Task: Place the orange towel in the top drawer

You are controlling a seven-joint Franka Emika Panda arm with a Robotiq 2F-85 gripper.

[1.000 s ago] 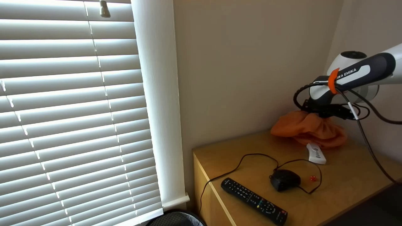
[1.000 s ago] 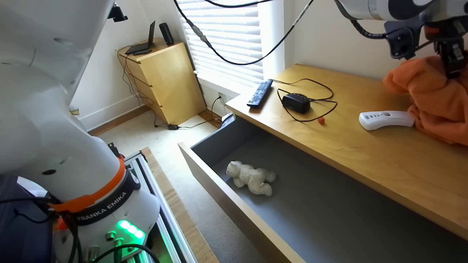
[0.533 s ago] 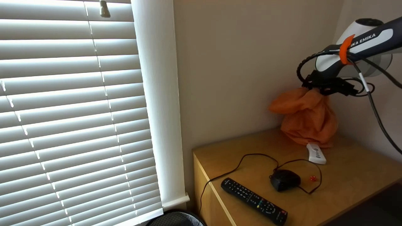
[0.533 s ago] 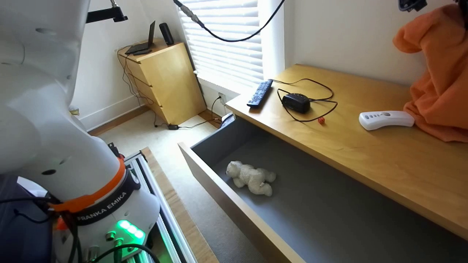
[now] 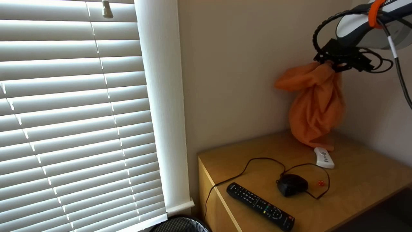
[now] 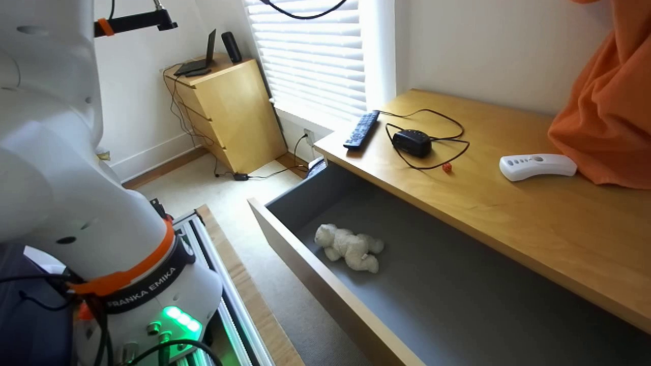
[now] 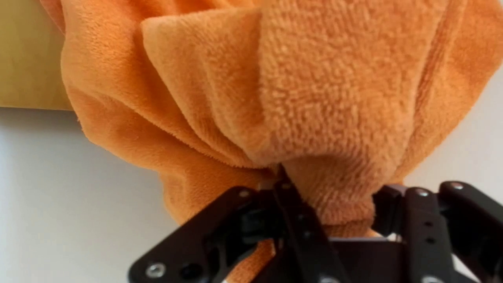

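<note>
The orange towel (image 5: 317,108) hangs in folds from my gripper (image 5: 330,64), above the far part of the dresser top. In an exterior view its lower part (image 6: 613,117) shows at the right edge; the gripper is out of that picture. Its lower end is beside the white remote, at or just above the wood; I cannot tell if it touches. In the wrist view the towel (image 7: 338,90) is bunched between the fingers of the gripper (image 7: 330,192), which press on it from both sides. The top drawer (image 6: 447,305) is pulled open, with a white teddy bear (image 6: 350,248) inside.
On the dresser top (image 6: 488,203) lie a white remote (image 6: 536,166), a black device with a looped cable (image 6: 412,143), a small red die (image 6: 447,168) and a black remote (image 6: 362,129). The wall stands close behind the towel. The drawer front (image 6: 325,279) faces the robot base.
My gripper has risen with the orange towel in it. The towel has gone from a heap on the dresser top to hanging stretched down. The drawer and other objects have not moved.
</note>
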